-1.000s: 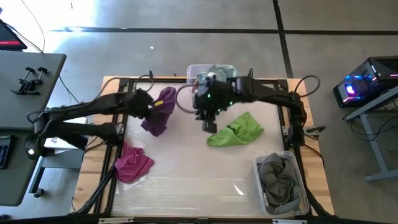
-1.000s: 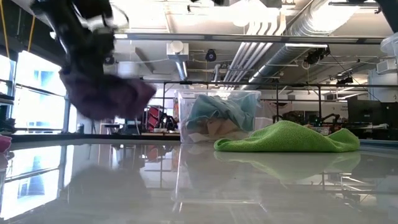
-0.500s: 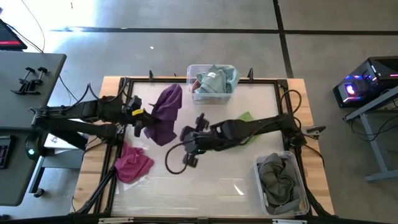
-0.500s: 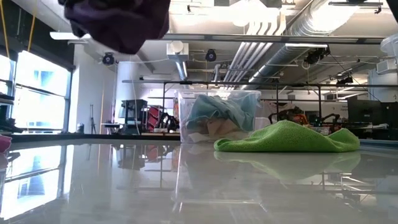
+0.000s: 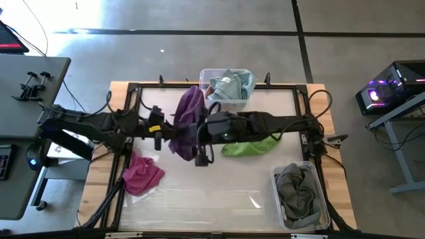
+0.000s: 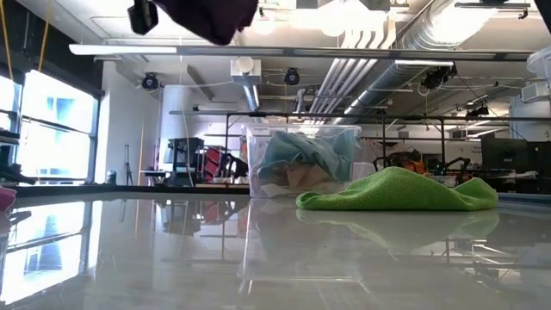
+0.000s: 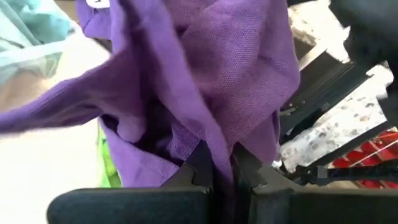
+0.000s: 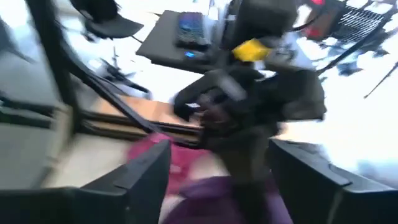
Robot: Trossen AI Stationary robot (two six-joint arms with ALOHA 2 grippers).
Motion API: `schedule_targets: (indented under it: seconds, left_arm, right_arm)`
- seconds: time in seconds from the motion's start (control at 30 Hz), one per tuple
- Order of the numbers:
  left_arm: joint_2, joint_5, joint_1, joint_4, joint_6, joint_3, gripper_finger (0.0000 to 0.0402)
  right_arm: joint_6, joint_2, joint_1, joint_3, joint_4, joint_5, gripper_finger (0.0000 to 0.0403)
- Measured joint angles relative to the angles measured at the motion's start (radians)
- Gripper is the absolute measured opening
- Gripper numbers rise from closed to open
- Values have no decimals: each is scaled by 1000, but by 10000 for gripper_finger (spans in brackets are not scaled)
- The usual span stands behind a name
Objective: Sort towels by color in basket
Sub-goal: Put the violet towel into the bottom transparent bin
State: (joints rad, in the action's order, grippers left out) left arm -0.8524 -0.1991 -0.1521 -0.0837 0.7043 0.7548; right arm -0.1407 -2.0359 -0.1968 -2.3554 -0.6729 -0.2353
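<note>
While the left tool (image 7: 222,163) pinches the woven purple towel (image 7: 205,74), the right tool (image 8: 214,180) gapes.

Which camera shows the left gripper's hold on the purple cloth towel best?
The left wrist view: the left gripper is shut on the purple cloth towel, close up. The high view shows the towel hanging; the low view catches only its bottom edge; the right wrist view blurs it.
</note>
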Motion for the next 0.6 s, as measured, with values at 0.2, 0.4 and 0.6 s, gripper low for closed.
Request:
schedule_targets:
  seconds: [0.2, 0.4, 0.6]
  left_arm:
    - [-113, 68, -16, 10, -87, 97, 5]
    - [-185, 117, -20, 14, -234, 202, 5]
    - [-197, 101, -18, 17, -373, 262, 5]
  right_arm:
    - [-85, 8, 16, -1, -190, -44, 284]
    - [-68, 1, 16, 26, -310, -40, 283]
    - [87, 2, 16, 29, -317, -17, 253]
